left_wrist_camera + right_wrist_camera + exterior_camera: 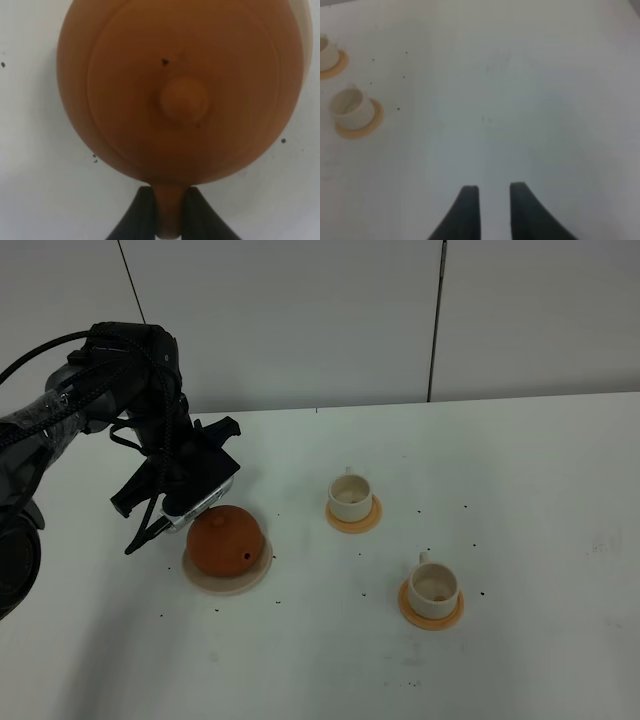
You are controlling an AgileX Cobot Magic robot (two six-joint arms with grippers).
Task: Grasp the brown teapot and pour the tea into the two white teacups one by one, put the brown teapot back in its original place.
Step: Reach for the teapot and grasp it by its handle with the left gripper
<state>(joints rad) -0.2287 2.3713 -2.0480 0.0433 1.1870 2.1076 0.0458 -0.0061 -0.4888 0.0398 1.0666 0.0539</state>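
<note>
**Grip set on the teapot handle; lift not yet begun.**

Farthest left, my left end effector is clenched on the handle of the brown teapot. The teapot sits upright on its beige coaster, with its lid in place. I judge this to be the grasp step, with the first pour to come. To the right, the rear teacup and then the front teacup each stand upright on an orange coaster, well apart from the pot. Farthest right, my right end effector hangs over bare surface, its jaws slightly parted and gripping nothing. My next move calls for a level lift clear of the coaster, a carry towards the rear teacup, and a slow tilt. I cannot see the spout, so I would check its aim first.
</note>
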